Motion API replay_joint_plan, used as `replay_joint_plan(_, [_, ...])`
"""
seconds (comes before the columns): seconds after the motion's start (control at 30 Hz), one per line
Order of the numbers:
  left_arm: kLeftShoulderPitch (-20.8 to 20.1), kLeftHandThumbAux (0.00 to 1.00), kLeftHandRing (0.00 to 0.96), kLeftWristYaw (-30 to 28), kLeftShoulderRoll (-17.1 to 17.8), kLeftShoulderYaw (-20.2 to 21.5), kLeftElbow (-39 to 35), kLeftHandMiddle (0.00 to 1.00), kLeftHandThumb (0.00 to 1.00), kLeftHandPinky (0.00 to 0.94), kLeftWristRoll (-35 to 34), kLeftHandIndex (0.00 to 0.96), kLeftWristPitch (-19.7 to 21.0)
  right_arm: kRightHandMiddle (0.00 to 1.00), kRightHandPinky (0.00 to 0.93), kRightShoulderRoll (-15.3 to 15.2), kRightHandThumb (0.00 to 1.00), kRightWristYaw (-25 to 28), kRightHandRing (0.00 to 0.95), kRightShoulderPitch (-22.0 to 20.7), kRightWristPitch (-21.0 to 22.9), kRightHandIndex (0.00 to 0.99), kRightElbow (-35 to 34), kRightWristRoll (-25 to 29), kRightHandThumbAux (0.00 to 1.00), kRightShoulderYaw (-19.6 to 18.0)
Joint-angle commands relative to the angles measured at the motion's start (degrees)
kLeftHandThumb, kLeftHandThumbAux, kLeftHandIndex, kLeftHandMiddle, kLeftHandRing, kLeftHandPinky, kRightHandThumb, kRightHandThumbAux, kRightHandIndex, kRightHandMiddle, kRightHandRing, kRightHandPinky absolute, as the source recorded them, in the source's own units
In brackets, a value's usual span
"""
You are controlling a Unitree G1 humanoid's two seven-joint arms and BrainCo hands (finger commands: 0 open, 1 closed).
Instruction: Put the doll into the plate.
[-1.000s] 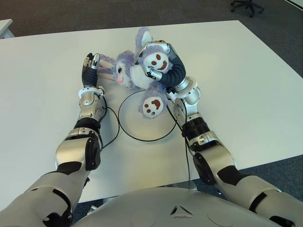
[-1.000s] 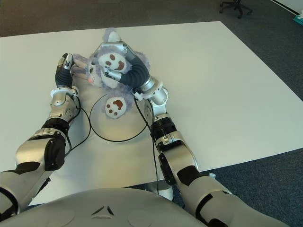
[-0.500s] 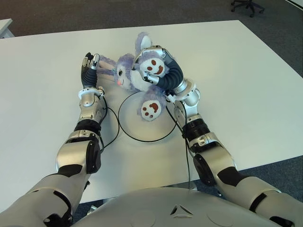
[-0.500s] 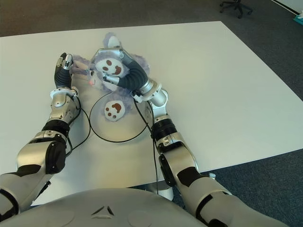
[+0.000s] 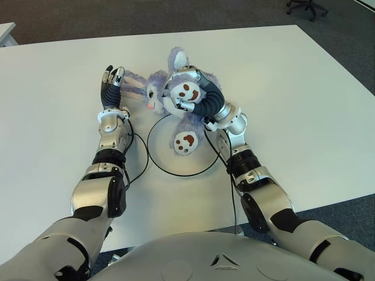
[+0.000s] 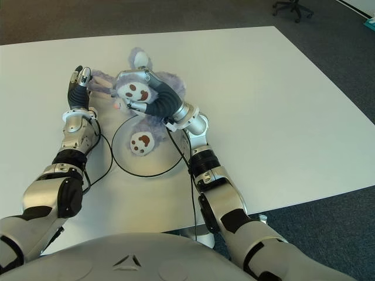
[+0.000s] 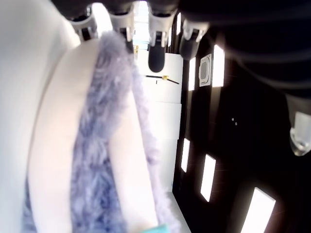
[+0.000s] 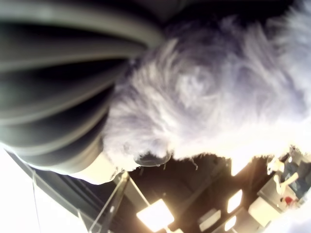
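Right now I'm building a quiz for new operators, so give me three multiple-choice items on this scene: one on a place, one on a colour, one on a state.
1. Where is the doll's lower foot?
A. Inside the plate's ring
B. At the table's far corner
C. Off the table

2. What colour is the doll's fur?
A. Green
B. Purple
C. Red

3. What is the right hand doing?
A. Hanging open
B. Gripping the doll
C. Holding the plate

Answers:
1 A: the foot lies within the plate.
2 B: the doll is purple and white.
3 B: the right hand wraps the doll; the left hand shows beside its ear.
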Motion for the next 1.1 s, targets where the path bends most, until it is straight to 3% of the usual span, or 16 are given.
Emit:
replay_joint_plan(0.03, [5.7, 0.418, 0.105, 1.5, -2.5, -0.6, 2.8, 0.102, 0.000, 0.076, 0.1, 0.000, 4.7, 0.826, 0.841, 0.3, 0.743, 1.3, 0.833, 2.2, 1.1, 0.440, 0.9, 0.4, 0.709, 0.8])
replay_joint_plan(1.1, [6.2, 0.392, 0.033, 1.0, -1.6, -2.7, 3.1, 0.029, 0.000, 0.036, 1.3, 0.000, 4.6, 0.816, 0.837, 1.6, 0.743, -2.4, 0.825, 3.9, -6.7, 0.440, 6.3, -4.5, 0.708, -0.1])
